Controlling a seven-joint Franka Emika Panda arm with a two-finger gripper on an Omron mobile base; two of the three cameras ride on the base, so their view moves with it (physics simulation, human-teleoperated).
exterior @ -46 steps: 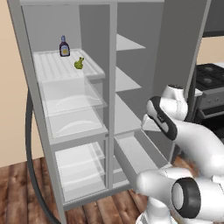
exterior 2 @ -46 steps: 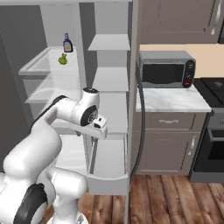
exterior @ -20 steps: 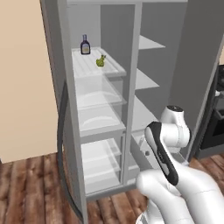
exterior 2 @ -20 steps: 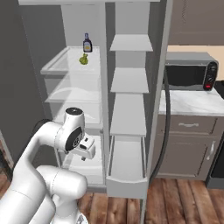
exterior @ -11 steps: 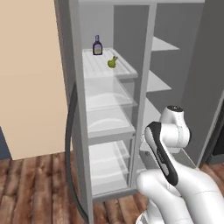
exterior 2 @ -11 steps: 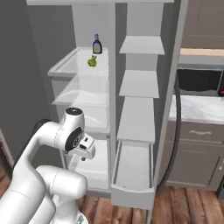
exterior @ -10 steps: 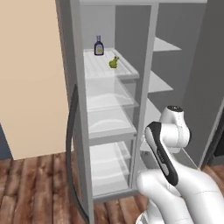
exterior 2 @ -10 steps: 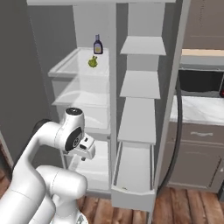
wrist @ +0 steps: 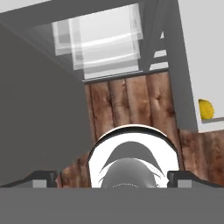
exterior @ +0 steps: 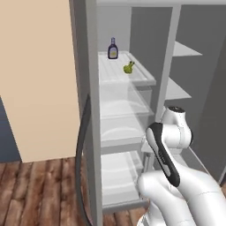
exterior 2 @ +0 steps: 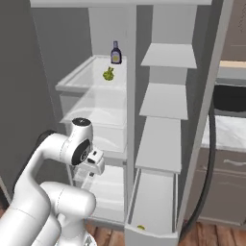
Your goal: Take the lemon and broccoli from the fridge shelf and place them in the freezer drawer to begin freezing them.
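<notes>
Fridge open; lemon (exterior 2: pixel 140 227) in freezer drawer (exterior 2: pixel 153 202). My gripper (exterior 2: pixel 91 169) released; reaching far for broccoli (exterior 2: pixel 108 74) could topple the bottle (exterior 2: pixel 115 53).

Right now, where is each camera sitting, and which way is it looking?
Left base view: behind the arm on its left, facing the open fridge; the white arm rises at lower right.
Right base view: behind on the right, facing the same fridge and the open freezer drawer; the arm is at lower left.
Hand view: on the hand, looking down at the wood floor; open fingers at the bottom.
Both base views share the bottle and broccoli; the lemon lies in the drawer.
</notes>
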